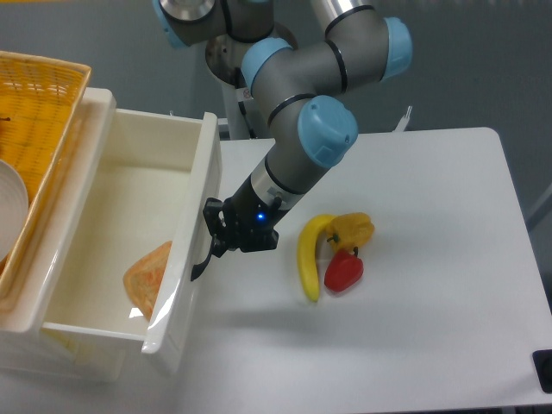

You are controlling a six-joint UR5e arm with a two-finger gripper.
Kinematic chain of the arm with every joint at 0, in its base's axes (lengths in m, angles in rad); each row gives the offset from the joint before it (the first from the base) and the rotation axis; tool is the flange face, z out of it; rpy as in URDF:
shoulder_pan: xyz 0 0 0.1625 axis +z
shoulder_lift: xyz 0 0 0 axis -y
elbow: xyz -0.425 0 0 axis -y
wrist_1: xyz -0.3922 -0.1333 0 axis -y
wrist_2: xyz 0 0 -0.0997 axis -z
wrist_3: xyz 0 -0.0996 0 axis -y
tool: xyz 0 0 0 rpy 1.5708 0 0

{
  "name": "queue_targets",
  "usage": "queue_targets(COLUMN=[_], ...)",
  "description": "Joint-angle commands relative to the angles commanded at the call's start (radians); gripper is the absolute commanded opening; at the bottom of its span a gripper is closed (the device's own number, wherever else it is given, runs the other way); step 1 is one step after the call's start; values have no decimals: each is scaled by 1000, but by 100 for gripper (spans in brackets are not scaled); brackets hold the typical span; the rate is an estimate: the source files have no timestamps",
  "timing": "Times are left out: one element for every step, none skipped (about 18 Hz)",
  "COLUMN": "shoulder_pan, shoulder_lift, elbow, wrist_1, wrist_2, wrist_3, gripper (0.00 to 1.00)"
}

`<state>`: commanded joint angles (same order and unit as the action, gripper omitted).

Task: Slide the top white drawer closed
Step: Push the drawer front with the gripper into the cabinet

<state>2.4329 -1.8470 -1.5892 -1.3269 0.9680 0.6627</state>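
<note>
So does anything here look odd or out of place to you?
Mostly the top white drawer: it juts far out of the cabinet, with an orange wedge-shaped thing lying loose inside. The gripper is up against the drawer's black handle. The banana and two peppers lie tidily on the table.
</note>
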Motion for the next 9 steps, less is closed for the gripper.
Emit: queue_targets(shoulder_pan=[-2, -9, -17, -20, -23, -28, -34, -37, -40], shoulder_lift=[0, 2, 0, 2, 2, 2, 2, 2, 2], elbow=[-2, 0, 0, 0, 0, 0, 0, 0, 0], wrist_1=[0, 0, 0, 2, 2, 2, 3, 5, 5], wrist_2=[-2, -2, -2, -3, -5, -5, -5, -6, -11], wrist_3=[0, -3, -11, -15, -15, -17, -18, -28, -37], gripper=[0, 0, 0, 0, 0, 0, 0, 0, 0])
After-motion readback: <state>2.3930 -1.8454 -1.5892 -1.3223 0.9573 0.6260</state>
